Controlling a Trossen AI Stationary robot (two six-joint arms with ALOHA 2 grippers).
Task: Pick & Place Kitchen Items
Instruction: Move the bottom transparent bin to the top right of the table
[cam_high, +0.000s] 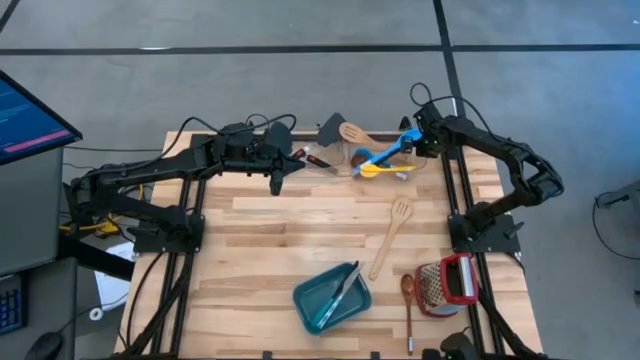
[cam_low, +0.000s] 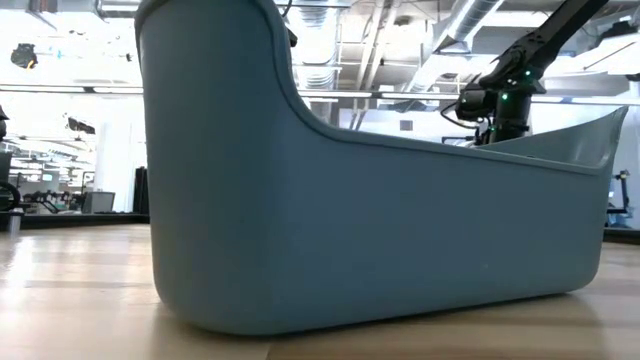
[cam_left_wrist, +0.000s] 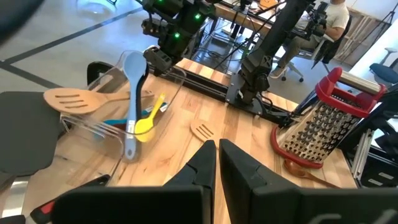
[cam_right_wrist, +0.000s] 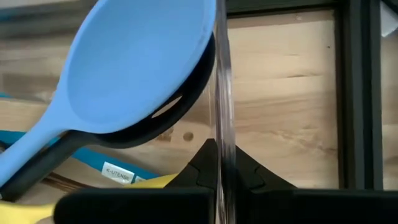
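Note:
A clear container (cam_high: 352, 158) stands at the table's far edge, right of centre. In it lie a blue spoon (cam_left_wrist: 132, 93), a yellow spoon (cam_left_wrist: 145, 126), a pale slotted wooden spatula (cam_left_wrist: 71, 99) and a black spoon (cam_right_wrist: 180, 106) under the blue one. My right gripper (cam_right_wrist: 219, 155) stands over the container's right end, shut on its clear wall. My left gripper (cam_high: 300, 162) hovers shut to the container's left, holding nothing. Another slotted wooden spatula (cam_high: 392, 235) and a brown wooden spoon (cam_high: 408, 305) lie flat on the table. My right gripper pinches the container's thin clear wall (cam_right_wrist: 222, 81) between its two fingers, at the rim of the right end. The fingers come from above, pointing steeply down. The wall's edge runs straight up between them. The container's underside is not seen from here.
A teal tray (cam_high: 312, 305) with a grey utensil sits at the near centre and fills the low view. A grater with a red handle (cam_high: 450, 283) stands near the right edge. A red-handled tool (cam_high: 318, 158) lies by my left gripper. Bare wood lies across the table's left half.

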